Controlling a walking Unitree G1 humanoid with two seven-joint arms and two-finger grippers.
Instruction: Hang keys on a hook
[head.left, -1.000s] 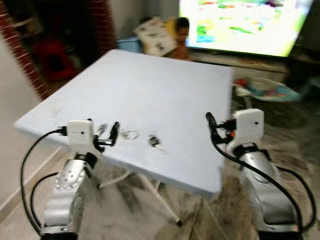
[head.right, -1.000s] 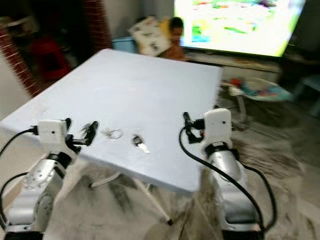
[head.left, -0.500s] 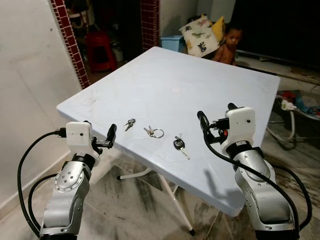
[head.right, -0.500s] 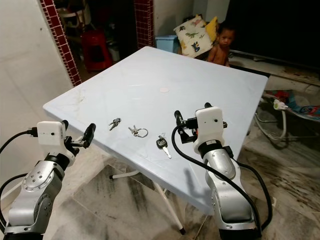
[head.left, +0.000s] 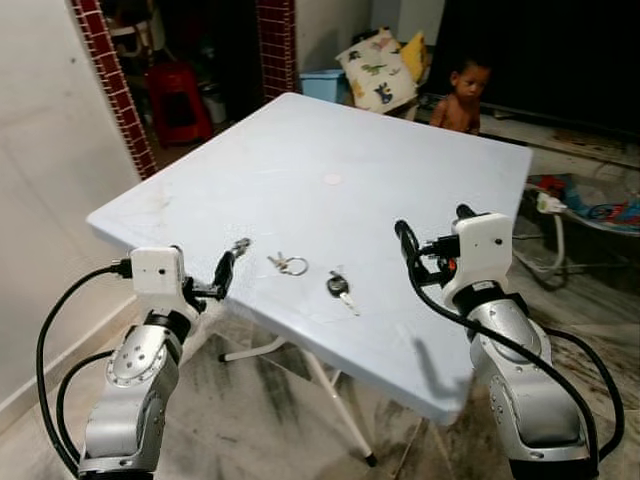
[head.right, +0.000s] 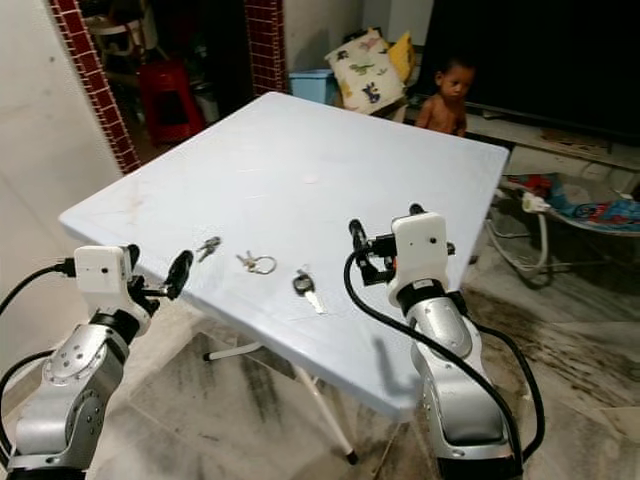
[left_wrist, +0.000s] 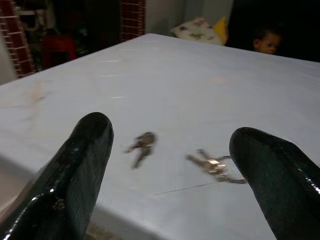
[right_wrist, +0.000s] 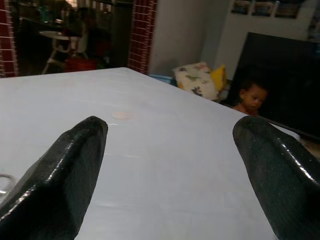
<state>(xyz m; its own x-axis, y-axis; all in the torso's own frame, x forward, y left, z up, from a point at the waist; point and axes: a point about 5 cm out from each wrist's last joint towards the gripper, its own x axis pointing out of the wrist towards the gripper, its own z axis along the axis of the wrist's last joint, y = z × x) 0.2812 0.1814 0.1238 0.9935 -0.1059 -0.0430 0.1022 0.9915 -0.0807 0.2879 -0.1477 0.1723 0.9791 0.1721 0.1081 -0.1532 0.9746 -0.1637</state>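
Three keys lie in a row on the table (head.left: 400, 190), and the small key (head.left: 239, 246) is found just ahead of the left claw (head.left: 219, 276), nearer than the right claw (head.left: 405, 245); both are held wide open and empty.

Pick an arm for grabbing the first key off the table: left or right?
Left, probably. The left pincer is open at the table edge, right beside the small keys. The right pincer, also open, sits farther from the small keys.
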